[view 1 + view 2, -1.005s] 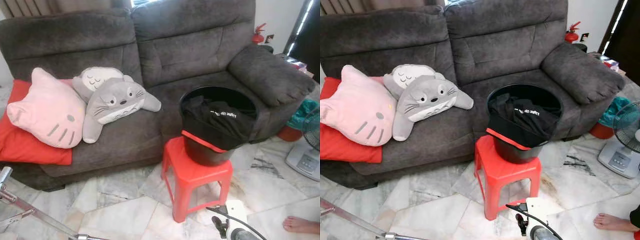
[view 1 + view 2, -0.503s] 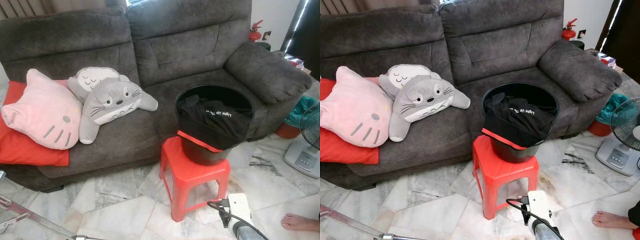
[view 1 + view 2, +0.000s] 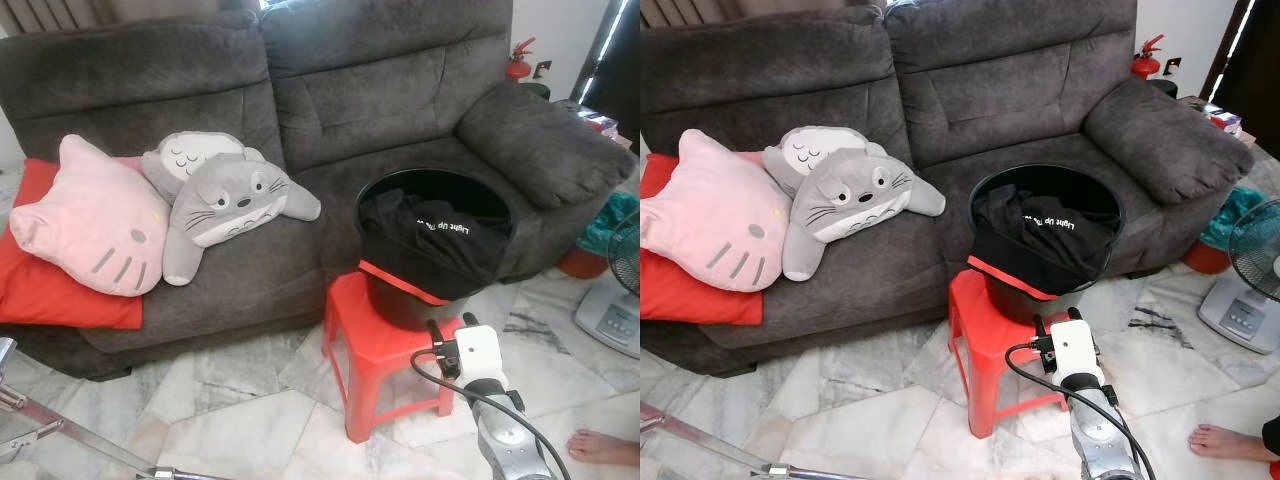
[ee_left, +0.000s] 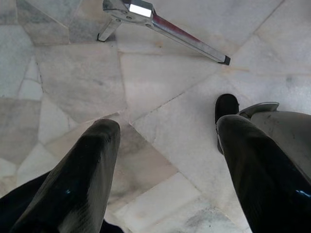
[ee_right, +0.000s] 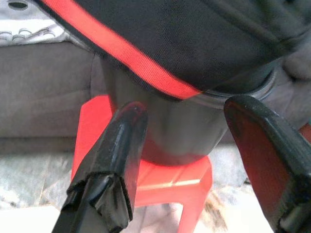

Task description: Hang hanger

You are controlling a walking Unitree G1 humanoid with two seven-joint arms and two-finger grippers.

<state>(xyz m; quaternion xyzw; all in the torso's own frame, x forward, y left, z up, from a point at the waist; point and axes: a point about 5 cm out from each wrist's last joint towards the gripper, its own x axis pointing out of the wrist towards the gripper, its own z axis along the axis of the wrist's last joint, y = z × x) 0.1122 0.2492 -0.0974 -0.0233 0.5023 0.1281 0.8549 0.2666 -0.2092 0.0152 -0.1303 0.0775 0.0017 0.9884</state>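
Your right claw (image 5: 184, 160) gapes wide and empty, aimed at the black bucket (image 3: 1040, 290) on the red stool (image 3: 985, 345), presumably for the black garment (image 3: 1040, 240) draped over its rim. Left claw (image 4: 165, 160) hangs open over the floor (image 4: 160, 82). No hanger visible.

A grey sofa (image 3: 380, 90) holds a pink cat cushion (image 3: 95, 220) lying on a red pillow (image 3: 45, 290), with two grey plush toys (image 3: 225, 200) beside it. A fan (image 3: 615, 290) stands on the marble floor (image 3: 240, 420).
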